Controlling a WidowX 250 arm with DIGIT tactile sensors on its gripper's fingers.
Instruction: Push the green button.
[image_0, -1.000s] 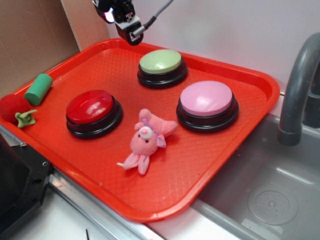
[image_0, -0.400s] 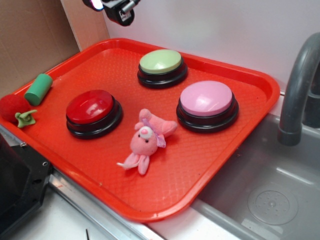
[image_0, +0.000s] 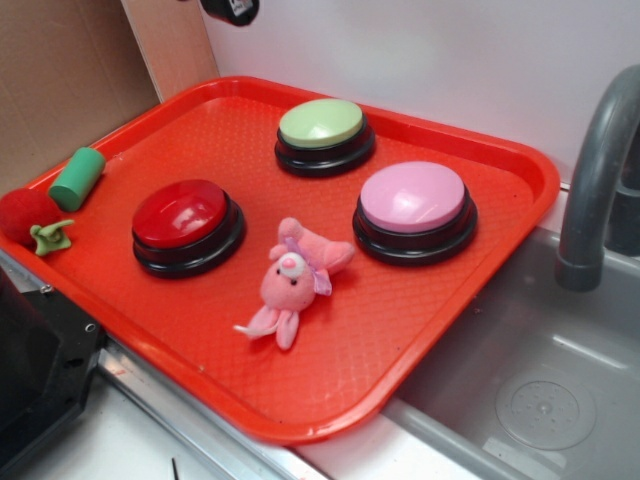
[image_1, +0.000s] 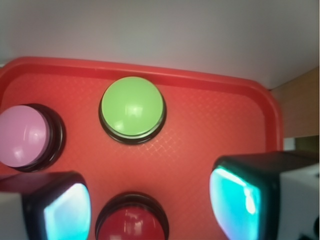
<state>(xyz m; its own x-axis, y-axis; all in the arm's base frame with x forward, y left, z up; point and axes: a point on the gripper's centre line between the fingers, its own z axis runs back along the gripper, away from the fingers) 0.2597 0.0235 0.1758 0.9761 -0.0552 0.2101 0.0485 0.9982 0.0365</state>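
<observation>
claw (image_1: 150, 200) open, high above tray (image_0: 480, 270), nothing held. green button (image_1: 132, 106) far, centre. close fingers, centre over dome, descend straight, avoid pink button (image_1: 22, 135).

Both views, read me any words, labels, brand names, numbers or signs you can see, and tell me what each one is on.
There is none to read in either view.
Green button: plain dome, no marking.
Pink button and red button: plain too.
Red tray: only a moulded grid texture.
Gripper: the fingers' glowing pads carry no print.
</observation>
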